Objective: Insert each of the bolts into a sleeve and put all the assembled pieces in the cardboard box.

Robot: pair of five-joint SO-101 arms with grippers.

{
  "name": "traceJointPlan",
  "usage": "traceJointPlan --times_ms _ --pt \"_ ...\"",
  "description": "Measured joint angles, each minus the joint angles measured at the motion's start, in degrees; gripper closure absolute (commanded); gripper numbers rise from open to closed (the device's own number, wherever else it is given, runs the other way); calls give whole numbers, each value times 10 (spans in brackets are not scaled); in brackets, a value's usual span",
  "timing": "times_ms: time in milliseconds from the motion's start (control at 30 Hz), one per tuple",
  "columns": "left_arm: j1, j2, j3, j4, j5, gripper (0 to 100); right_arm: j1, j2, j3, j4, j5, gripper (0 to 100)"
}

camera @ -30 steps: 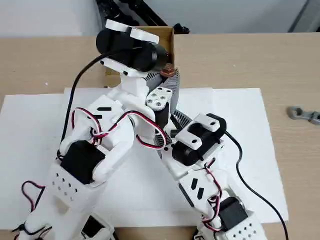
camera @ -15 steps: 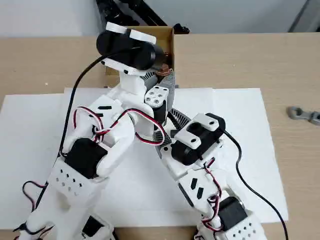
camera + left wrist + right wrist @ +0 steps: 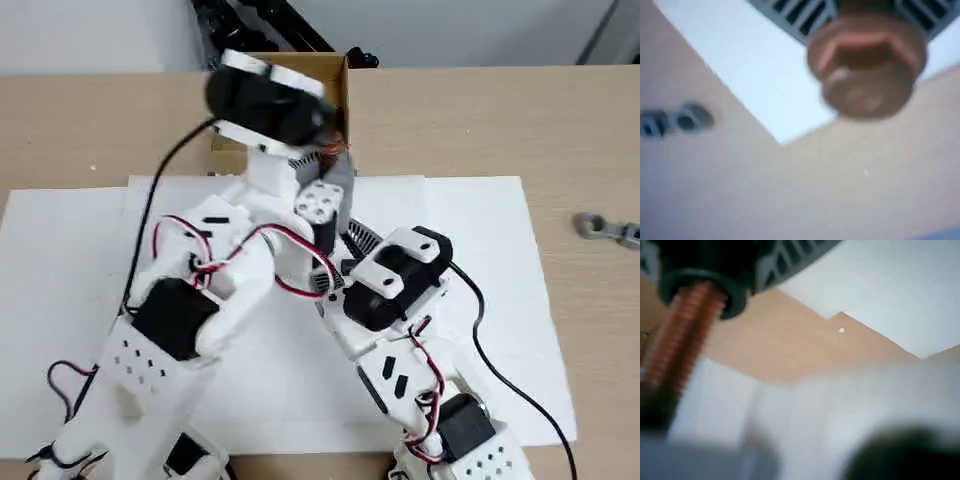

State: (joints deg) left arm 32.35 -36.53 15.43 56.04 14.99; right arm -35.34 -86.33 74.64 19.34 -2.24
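Bolt (image 3: 867,65) first: copper, flanged head outward, it is pinched just behind the head by the left gripper (image 3: 860,14), whose ribbed fingers (image 3: 795,15) close narrowly on either side. That grip leaves the threaded end free to enter something. In the right wrist view the thread runs bare out of a black sleeve (image 3: 705,287) that sits hard against the right gripper (image 3: 345,180). This gripper looks clamped on the sleeve, holding it as the fixed half of the pair. On this reading the insertion is only begun, since most of the thread shows outside the sleeve. Both pieces hang in the air above the white sheet (image 3: 470,230) on the tabletop (image 3: 500,120), the two arms converging so the parts line up end to end. Just beyond them stands the box (image 3: 335,75), its near corner beside the bolt, which should make the drop a short move once the pair is joined. Well off to the side lies a spanner (image 3: 605,228).
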Motion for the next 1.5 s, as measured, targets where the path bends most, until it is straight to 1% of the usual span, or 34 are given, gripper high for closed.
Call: traceJointPlan --times_ms 233,433,467,533,633,767,933,1067,1200,1367,1500 --pt "7 0 -31 61 -34 994 1 0 0 0 -1 995" --pt "7 0 -42 70 -38 992 1 -1 -1 0 -2 995" --pt "7 0 -42 70 -38 987 1 -1 -1 0 -2 995" --pt "7 0 -43 74 -38 938 1 -1 -1 0 -2 995" --pt "7 0 -62 110 -38 893 0 -1 -1 1 -2 995" --pt "7 2 -102 164 -34 883 0 -1 -4 2 -2 995" --pt "7 2 -128 193 -34 859 -1 -1 -5 2 -2 995" --pt "8 2 -157 197 -34 855 1 -1 -5 2 -2 995" --pt "2 2 -173 197 -36 855 21 4 -7 2 -4 995" --pt "-2 2 -175 197 -36 856 42 55 -62 2 -29 995" --pt "-3 2 -175 197 -39 857 40 91 -80 3 -33 995"
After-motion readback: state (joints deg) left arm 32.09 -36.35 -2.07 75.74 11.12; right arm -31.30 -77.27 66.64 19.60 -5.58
